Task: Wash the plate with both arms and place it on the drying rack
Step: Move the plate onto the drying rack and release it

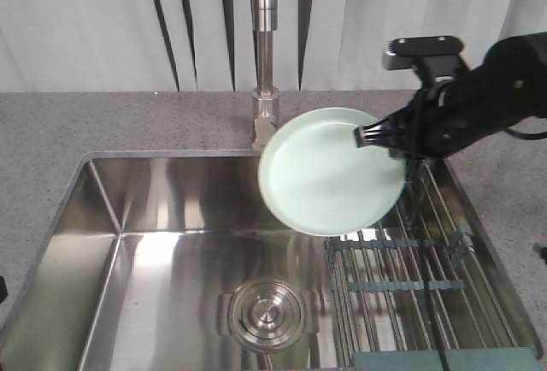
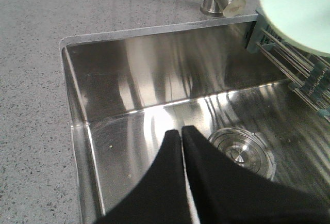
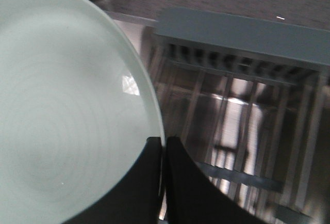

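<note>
- The plate [image 1: 329,174] is pinched at its 2 o'clock rim by the right hand [image 1: 369,135], held aloft.
- The drying rack [image 1: 402,262] is seen below it, toward 5 o'clock.
- The left hand [image 2: 181,131], pressed together and empty, is held over the sink [image 2: 129,79], well apart.

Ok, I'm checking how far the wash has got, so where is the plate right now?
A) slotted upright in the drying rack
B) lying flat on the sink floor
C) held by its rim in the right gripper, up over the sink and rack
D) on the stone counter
C: the right gripper pinches the plate at its rim, holding it clear above the drying rack and sink.
</note>
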{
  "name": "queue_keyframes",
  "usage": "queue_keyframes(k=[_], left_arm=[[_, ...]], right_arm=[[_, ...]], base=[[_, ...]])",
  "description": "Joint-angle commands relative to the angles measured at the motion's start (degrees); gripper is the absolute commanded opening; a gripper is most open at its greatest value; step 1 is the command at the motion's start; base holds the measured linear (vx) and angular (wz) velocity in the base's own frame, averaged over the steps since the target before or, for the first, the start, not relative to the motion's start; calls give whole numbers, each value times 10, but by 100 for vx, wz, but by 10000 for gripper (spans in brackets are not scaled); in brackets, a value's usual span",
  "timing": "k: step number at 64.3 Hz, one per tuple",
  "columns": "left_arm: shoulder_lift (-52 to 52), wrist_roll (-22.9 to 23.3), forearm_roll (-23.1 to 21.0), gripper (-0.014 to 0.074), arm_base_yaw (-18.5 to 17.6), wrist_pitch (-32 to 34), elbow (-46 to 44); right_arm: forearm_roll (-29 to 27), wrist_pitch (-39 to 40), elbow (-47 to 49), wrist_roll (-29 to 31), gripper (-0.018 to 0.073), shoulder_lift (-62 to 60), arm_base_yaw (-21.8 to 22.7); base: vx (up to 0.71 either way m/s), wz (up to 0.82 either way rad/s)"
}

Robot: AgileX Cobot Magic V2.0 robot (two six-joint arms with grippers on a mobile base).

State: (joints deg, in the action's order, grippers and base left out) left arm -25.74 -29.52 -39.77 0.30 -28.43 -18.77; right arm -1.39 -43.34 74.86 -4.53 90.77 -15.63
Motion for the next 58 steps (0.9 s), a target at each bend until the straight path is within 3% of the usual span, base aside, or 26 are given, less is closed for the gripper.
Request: queue_keyframes(k=[1, 8, 15, 43, 58], left_arm=[[-2, 1, -17, -6, 0, 29, -16], [-2, 1, -17, -6, 0, 29, -16], [-2, 1, -17, -6, 0, 29, -16], [-2, 1, -17, -6, 0, 29, -16], [-2, 1, -17, -6, 0, 29, -16]], right_arm=[[56, -18, 20, -13, -1, -45, 50], [72, -32, 20, -34, -1, -45, 107], [74, -31, 20, -18, -1, -25, 132], [118, 32, 21, 13, -1, 88, 124], [112, 50, 21, 27, 0, 110, 124]], base=[[0, 0], [0, 0], [0, 0], [0, 0], [0, 0]])
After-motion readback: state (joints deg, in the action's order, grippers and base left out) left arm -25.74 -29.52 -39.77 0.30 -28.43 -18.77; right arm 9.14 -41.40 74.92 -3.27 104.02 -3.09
